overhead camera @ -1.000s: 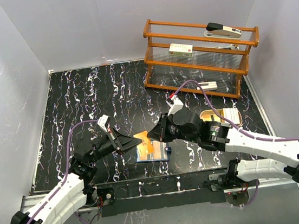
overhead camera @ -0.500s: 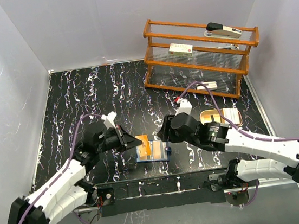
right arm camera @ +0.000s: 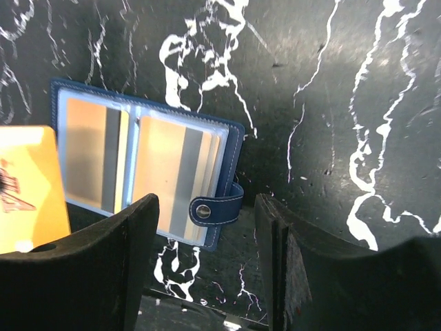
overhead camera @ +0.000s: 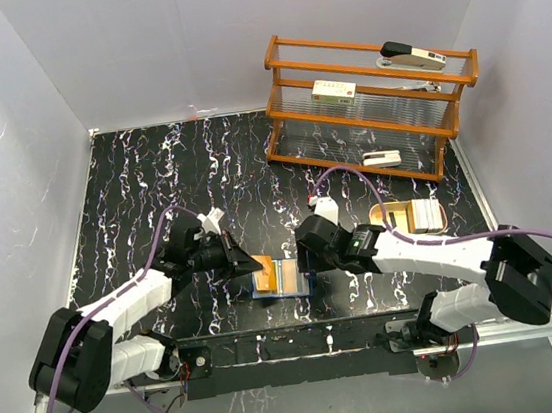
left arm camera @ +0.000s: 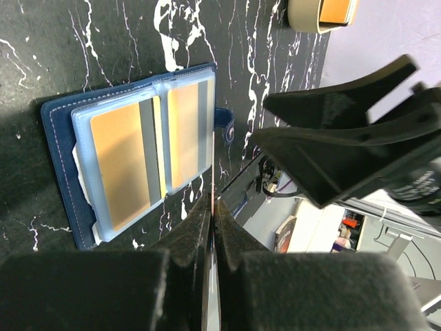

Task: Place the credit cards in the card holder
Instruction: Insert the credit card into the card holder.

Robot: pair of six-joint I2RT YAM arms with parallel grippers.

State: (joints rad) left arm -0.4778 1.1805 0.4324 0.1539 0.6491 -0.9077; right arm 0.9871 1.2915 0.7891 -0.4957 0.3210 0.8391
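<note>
Left wrist view looks along the left pincer (left arm camera: pixel 214 207): its two fingers are pressed tightly together, and between them sits a thin card, seen only by its edge. From the right wrist camera this same orange card (right arm camera: pixel 24 186) shows its flat face, with a dark drawing on it, at the left side of the card holder (right arm camera: pixel 231 155). Whether the card touches the holder, I cannot tell. The right pincer (right arm camera: pixel 207 200) hangs over the opposite side of the holder, its jaws clearly apart and with nothing between them; below the gap is the snap tab (right arm camera: pixel 207 209).

The card holder lies open and flat on the black marbled surface (overhead camera: pixel 152 181), close to the near edge and about at its middle, between the two pincers. Its blue cover frames clear pockets, and in them are two more cards (left arm camera: pixel 120 162), tan-orange with a grey stripe. Further out, toward the right edge, a beige tray (overhead camera: pixel 442 214) stands on the surface, well apart from the holder. In the far right corner is a wooden rack (overhead camera: pixel 371 119) with white devices (overhead camera: pixel 334 89) on its shelves.
</note>
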